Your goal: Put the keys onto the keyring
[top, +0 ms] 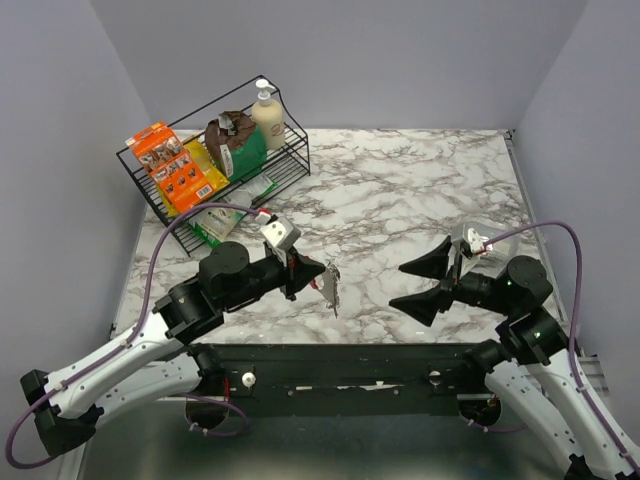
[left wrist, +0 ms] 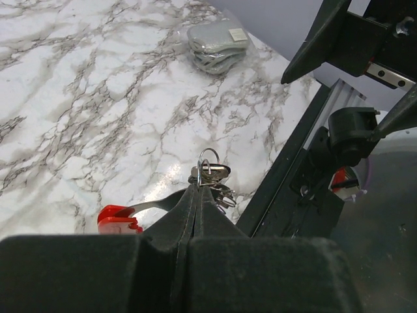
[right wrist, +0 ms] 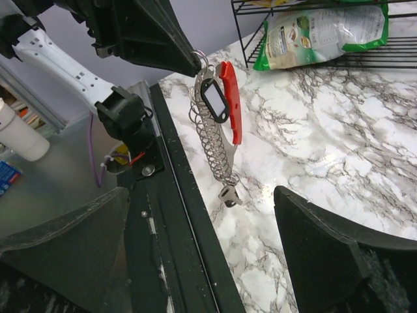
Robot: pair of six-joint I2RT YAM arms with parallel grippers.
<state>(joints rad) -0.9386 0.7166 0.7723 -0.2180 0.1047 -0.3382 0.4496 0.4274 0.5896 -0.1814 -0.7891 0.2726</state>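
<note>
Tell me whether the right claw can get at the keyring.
Probably yes: the right claw is open and faces the keyring, which hangs from the left claw, with nothing between them.

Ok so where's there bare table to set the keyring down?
The marble table is bare across the middle and far side, between the wire basket and the right gripper. Crowded: far left around the basket, and where the left gripper holds the keyring.
</note>
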